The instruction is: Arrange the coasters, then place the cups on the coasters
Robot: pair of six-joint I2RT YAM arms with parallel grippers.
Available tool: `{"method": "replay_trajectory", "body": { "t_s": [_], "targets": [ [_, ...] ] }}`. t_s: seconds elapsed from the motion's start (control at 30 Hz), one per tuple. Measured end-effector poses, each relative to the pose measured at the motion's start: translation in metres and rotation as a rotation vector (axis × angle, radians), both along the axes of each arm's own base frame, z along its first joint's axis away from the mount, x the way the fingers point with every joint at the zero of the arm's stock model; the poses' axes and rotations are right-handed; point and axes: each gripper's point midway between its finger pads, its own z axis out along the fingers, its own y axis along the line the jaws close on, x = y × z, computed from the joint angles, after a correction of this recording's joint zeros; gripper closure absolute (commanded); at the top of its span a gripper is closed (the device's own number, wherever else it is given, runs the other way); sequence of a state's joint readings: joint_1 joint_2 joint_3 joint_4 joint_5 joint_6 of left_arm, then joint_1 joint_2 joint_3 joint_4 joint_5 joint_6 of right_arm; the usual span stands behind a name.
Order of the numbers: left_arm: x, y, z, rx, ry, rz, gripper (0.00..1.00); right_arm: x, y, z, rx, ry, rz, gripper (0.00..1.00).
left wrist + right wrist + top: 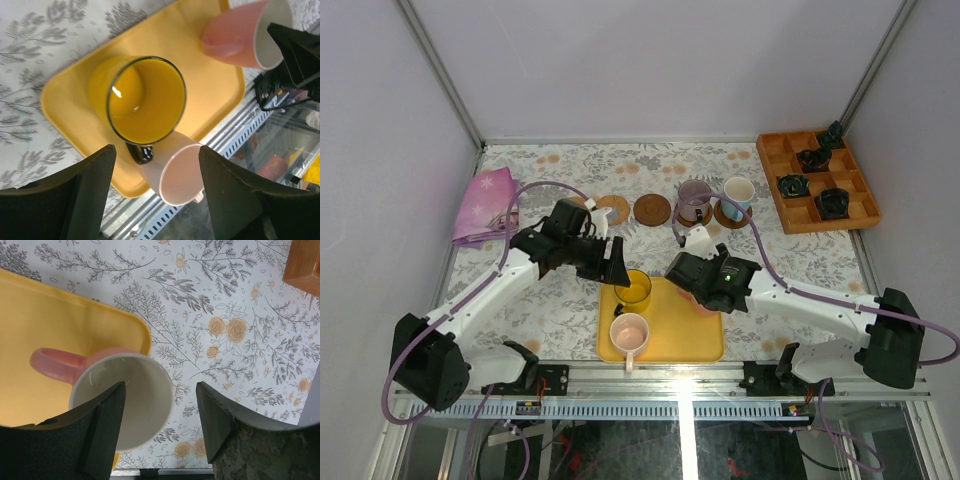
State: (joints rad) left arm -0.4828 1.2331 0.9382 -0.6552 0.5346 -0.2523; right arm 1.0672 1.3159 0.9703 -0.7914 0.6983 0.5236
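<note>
Right gripper (160, 390) hangs with jaws open over a pale pink cup (145, 410) at a corner of the yellow tray (50, 325). The left gripper (157, 150), jaws also open, faces the yellow cup (142, 100) on that tray. Both mugs look rigid, slick and chippable, so I would pinch the rim wall.

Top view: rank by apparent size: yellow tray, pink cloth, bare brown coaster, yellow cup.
1. yellow tray
2. pink cloth
3. bare brown coaster and yellow cup: look about alike, so not ranked.
</note>
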Motion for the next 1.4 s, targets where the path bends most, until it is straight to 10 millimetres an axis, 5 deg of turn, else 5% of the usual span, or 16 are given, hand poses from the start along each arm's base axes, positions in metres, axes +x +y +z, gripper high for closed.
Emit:
{"method": "replay_trajectory", "body": {
  "t_s": [0.23,0.83,1.2,1.4],
  "targets": [
    [-0.026,-0.006,-0.005,0.035,0.029,-0.04,0.29,0.004,0.006,0.016,0.05,-0.028,0.0,0.33],
    [-0.039,0.005,-0.058,0.269,0.106,0.079,0.38,0.01,0.01,0.039,0.104,-0.083,-0.007,0.33],
    [-0.038,-0.005,-0.081,0.279,0.106,0.083,0.7,0.014,0.013,0.052,0.116,-0.106,-0.007,0.33],
    [-0.039,-0.016,-0.084,0.262,0.092,0.038,0.95,0.012,0.008,0.051,0.091,-0.101,-0.01,0.33]
  ]
}}
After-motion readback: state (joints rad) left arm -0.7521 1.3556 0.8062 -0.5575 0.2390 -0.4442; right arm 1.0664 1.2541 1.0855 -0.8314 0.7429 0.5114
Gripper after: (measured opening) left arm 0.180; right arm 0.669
